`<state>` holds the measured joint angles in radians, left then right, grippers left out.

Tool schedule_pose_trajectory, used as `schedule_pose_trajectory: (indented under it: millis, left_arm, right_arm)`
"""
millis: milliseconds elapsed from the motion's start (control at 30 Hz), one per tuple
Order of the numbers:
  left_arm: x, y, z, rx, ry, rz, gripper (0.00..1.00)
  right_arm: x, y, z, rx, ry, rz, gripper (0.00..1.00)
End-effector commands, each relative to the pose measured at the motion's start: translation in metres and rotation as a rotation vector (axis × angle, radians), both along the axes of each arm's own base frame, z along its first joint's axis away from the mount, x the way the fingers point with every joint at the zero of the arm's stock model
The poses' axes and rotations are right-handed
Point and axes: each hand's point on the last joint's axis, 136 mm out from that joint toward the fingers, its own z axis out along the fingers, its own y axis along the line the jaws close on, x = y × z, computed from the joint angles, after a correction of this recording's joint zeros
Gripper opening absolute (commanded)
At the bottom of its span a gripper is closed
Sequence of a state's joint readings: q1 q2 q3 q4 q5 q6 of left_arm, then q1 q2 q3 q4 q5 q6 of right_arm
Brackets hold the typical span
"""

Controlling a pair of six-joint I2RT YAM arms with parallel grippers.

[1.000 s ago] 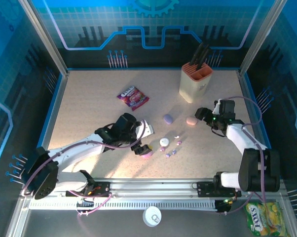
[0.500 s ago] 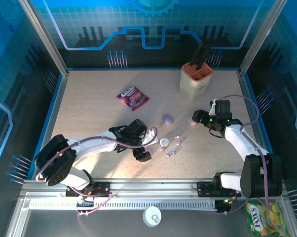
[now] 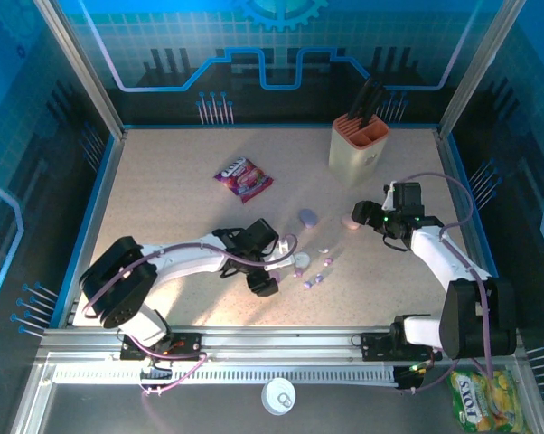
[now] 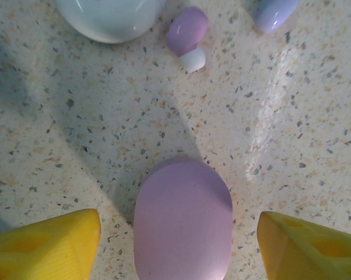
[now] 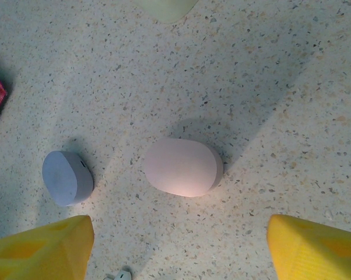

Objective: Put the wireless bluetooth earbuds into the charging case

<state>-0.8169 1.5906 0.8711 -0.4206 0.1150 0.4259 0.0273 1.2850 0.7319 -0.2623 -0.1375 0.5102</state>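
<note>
1. You are at the grasp step. Your left end effector [image 4: 178, 242] is released, and its yellow fingertips [image 4: 47, 248] straddle the closed pink charging case [image 4: 182, 221] without touching it.
2. Your right end effector [image 5: 181, 251] is also released and holds nothing. It sits short of a pale pink charging case [image 5: 183, 167] lying crosswise on the desk [image 5: 280, 87].
3. Next, I judge you must clamp the pink case on its long flanks and then open its lid.
4. The pink case's long axis runs straight away from your left wrist.
5. The earbuds are loose on the desk. The nearest pink earbud [image 4: 188, 36] lies just beyond the pink case, its white tip pointing back at you. A lilac earbud [image 4: 274, 11] is off to its right.
</note>
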Motion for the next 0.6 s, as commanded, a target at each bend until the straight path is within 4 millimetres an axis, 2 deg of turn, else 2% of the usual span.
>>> schedule_pose_trajectory:
  millis: [0,167,300,333,500,567]
  left_arm:
    - [-0.006,0.006,-0.007,0.062,0.032,-0.025,0.71]
    - [-0.009,0.006,-0.012,0.081,0.051,-0.044,0.65]
    - [-0.011,0.008,-0.015,0.092,0.057,-0.052,0.43]
    - [-0.011,0.008,-0.014,0.088,0.055,-0.051,0.41]
    - [-0.007,0.005,-0.007,0.063,0.026,-0.047,0.41]
    - [-0.005,0.002,-0.003,0.038,0.011,-0.046,0.41]
  right_arm:
    - [0.003,0.001,0.006,-0.021,-0.013,0.020,0.78]
    - [0.002,0.002,0.007,-0.016,-0.010,0.023,0.78]
    - [0.000,0.003,0.011,-0.012,-0.012,0.026,0.78]
    - [-0.002,0.003,0.013,-0.010,-0.012,0.029,0.78]
    - [-0.014,0.007,0.024,-0.030,-0.022,0.064,0.78]
    - [-0.020,0.015,0.030,-0.030,-0.027,0.110,0.78]
